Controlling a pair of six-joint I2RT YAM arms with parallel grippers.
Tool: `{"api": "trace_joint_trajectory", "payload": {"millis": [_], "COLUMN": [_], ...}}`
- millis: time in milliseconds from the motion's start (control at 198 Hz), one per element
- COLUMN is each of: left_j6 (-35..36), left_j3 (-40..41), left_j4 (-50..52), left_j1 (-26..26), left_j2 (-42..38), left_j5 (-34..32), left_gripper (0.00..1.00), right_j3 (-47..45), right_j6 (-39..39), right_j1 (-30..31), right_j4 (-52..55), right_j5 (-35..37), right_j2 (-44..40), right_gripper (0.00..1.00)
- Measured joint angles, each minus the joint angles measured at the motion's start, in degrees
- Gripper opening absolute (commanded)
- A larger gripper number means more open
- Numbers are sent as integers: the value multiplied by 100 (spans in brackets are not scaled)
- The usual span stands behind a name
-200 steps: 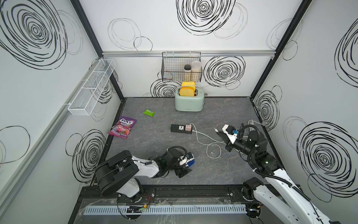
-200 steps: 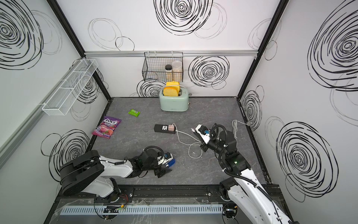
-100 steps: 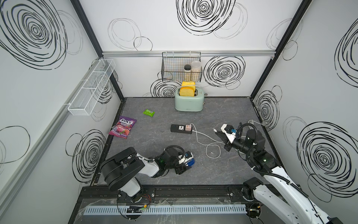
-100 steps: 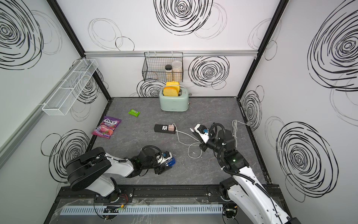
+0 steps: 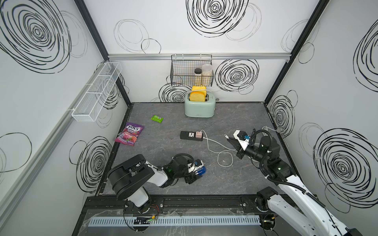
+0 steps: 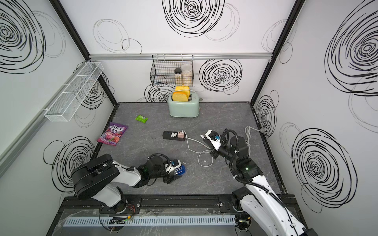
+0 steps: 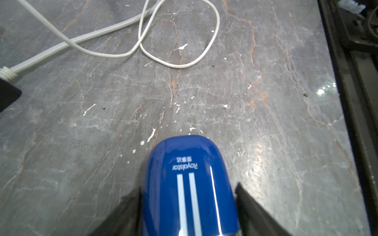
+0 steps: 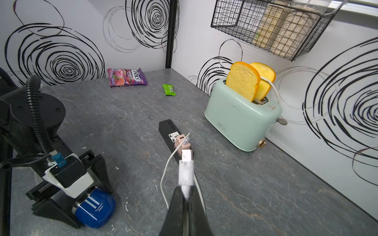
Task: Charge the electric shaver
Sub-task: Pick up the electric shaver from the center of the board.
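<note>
The left gripper (image 7: 187,185) straddled the electric shaver (image 8: 94,210) (clamped or loose, I could not tell); the right gripper (image 8: 185,196) pinched 1 white cable plug (image 8: 186,171).

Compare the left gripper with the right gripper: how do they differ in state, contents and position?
The left gripper has its jaws spread wide around the electric shaver lying on the table; the right gripper is shut on the white cable plug. The left gripper is near the table's front edge; the right gripper is further back, on the right. Both are black.
</note>
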State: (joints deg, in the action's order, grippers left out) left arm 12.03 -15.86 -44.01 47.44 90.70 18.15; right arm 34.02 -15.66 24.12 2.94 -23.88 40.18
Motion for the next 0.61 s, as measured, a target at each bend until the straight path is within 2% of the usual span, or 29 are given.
{"api": "trace_joint_trajectory", "payload": {"millis": [435,607], "left_j6": [37,-35], "left_j3": [-83,-350], "left_j4": [-33,15], "left_j1": [-22,-20], "left_j2": [136,319], "left_j5": [92,92], "left_gripper": [100,98], "right_j3": [-4,-4], "right_j6": [4,4], "right_j1": [0,0], "right_j4": [-79,-85], "right_j5": [-44,-61], "right_j2": [2,11], "right_gripper": [0,0]}}
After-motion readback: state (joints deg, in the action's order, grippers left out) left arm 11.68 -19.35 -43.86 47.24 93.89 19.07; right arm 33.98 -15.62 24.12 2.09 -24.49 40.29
